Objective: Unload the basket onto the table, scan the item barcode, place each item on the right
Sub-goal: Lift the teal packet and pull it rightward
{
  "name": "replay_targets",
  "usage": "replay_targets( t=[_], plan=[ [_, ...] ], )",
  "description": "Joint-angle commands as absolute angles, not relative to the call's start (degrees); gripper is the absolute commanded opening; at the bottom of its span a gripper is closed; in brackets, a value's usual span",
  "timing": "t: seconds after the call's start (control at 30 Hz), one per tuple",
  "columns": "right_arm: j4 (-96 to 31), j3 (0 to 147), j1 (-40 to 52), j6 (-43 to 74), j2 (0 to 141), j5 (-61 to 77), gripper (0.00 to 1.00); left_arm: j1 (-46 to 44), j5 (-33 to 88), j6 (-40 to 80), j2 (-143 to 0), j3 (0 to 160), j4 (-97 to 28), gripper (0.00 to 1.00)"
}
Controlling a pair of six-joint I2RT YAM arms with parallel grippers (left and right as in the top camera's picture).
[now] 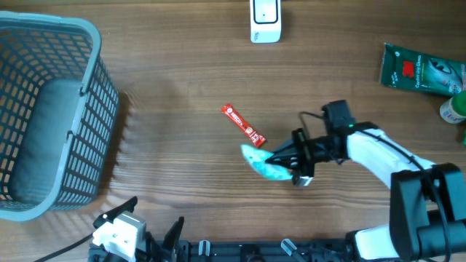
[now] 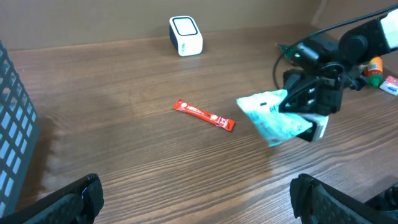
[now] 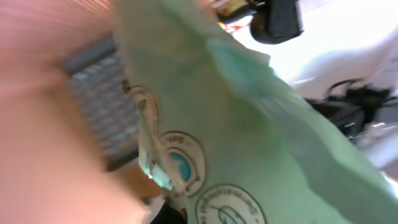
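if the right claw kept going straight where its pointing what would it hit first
Past the pale green packet it grips, mostly bare wooden table, then probably the grey plastic mesh basket; depth unclear.

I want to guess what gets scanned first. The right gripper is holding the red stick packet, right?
Not quite. The right gripper is shut on the pale green packet. The red stick packet lies loose on the table beside it, as the overhead view shows.
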State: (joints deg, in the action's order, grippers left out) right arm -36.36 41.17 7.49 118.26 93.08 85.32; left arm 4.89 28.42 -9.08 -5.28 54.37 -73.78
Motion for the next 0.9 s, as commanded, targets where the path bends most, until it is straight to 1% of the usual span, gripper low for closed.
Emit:
replay_targets(
  t=[0.0, 0.07, 0.17, 0.87],
  plan=[
    [-42.76, 42.76, 1.80, 118.45, 92.42, 79.22, 0.04, 4.78, 28.93, -8.56, -4.89, 54.33, -73.76, 1.00],
    [-46.52, 42.76, -0.95, 118.45, 92.42, 77.71, 0.04, 4.78, 28.93, -8.56, -4.89, 54.33, -73.76, 1.00],
    [-48.23, 42.76, -2.59, 118.45, 92.42, 76.64, 0.04, 4.78, 28.93, -8.56, -4.89, 54.33, -73.76, 1.00],
    [-48.16, 42.76, -2.70, 118.45, 92.42, 75.07, 0.04, 4.78, 28.93, -8.56, -4.89, 54.33, -73.76, 1.00]
  ],
)
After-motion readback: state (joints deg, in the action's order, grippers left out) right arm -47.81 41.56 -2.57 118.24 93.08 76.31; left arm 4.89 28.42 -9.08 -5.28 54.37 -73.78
